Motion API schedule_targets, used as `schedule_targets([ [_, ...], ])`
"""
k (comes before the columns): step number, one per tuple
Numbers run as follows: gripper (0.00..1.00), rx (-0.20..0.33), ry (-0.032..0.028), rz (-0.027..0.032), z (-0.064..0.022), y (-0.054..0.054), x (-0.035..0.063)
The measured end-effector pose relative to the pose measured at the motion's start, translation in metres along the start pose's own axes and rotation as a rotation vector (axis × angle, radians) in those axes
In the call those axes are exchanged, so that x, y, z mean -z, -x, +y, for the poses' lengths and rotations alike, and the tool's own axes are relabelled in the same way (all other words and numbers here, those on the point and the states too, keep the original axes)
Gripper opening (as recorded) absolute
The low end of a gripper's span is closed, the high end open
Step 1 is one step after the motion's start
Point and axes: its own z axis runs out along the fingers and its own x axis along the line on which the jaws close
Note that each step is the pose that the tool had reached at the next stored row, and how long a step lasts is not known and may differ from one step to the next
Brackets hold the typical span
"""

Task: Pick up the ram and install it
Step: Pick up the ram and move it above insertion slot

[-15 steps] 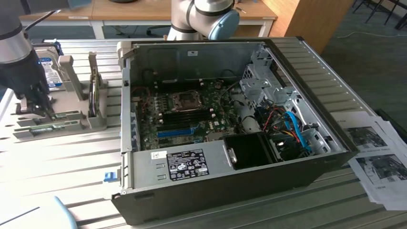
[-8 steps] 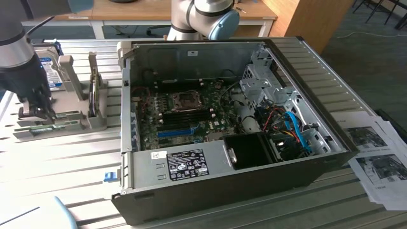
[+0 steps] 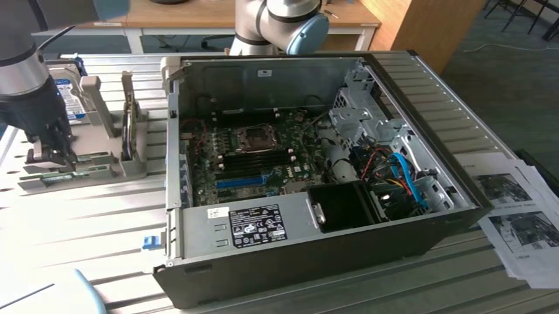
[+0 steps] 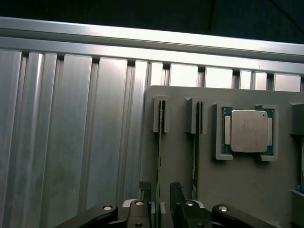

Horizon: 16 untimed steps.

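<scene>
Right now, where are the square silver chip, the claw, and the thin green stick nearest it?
Square silver chip (image 4: 248,130), wrist view, metal lid.
Claw (image 4: 160,190), wrist view, between its fingertips.
Thin green stick (image 4: 158,152), wrist view, narrow edge.

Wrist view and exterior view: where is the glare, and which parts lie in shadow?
Wrist view: strong glare runs along one edge rail of the table, with darkness beyond it; the CPU lid shines softly. Exterior view: daylight brightens the table and the papers; the inside of the case is shaded, darkest at the black shroud.
</scene>
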Motion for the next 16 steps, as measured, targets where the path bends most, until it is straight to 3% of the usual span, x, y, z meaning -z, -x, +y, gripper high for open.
schedule_targets([
  [9,0.29,0.000,0.0003,0.0000,-0.0049,-0.0003,0.0001],
  [16,0.29,0.000,0.0002,0.0000,-0.0053,-0.0004,-0.0060],
])
